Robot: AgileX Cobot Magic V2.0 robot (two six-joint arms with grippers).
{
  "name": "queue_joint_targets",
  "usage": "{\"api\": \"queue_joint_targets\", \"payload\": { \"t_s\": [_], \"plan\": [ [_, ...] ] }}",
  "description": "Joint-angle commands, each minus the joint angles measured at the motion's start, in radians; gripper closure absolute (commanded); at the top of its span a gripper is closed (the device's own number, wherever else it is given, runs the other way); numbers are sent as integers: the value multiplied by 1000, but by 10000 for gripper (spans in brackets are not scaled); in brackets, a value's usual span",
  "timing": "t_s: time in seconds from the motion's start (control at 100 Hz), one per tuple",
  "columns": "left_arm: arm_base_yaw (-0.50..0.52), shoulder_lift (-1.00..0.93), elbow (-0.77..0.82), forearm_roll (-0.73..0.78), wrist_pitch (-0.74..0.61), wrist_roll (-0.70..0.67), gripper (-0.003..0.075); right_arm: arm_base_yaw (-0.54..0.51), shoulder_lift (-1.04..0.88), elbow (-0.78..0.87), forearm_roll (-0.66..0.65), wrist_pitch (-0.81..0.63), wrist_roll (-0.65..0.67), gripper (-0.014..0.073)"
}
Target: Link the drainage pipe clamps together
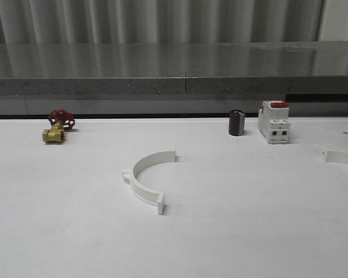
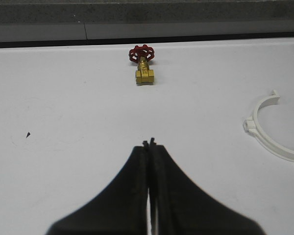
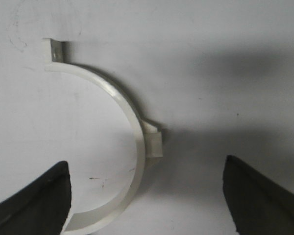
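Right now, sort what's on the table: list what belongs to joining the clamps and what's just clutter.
For the job:
- clamp half at centre
- clamp half at the right edge

Just lying about:
- brass valve with red handwheel
- dark cylinder
- white switch with red top

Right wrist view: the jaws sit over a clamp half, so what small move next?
Probably lower the right gripper straight down. Its jaws stand open astride the right clamp half, which lies flat on the table apart from the middle half.
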Motion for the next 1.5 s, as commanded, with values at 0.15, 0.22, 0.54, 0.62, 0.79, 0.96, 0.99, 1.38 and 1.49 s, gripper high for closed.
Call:
{"api": "queue_joint_targets", "payload": {
  "t_s": [0.15,0.22,0.54,0.62,0.79,0.96,0.99,1.38,1.49],
  "plan": [
    [2,0,-27,4,-74,0,740,-5,39,-33,2,-53,-16,-31],
    [2,0,-27,4,-74,0,740,-5,57,-33,2,-56,-16,-31],
    [2,0,-27,4,-74,0,740,-5,96,-33,2,-67,-16,120],
    [2,0,-27,4,-74,0,740,-5,96,-33,2,-68,-16,176],
    [2,0,-27,4,-74,0,740,-5,98,-33,11,-68,-15,325],
    [2,0,-27,4,-74,0,740,-5,98,-33,27,-67,-15,493],
    [2,0,-27,4,-74,0,740,-5,98,-33,28,-66,-15,510],
    [2,0,-27,4,-74,0,740,-5,98,-46,46,-37,-16,516],
    [2,0,-27,4,-74,0,740,6,93,-71,108,5,-15,516]
  ]
}}
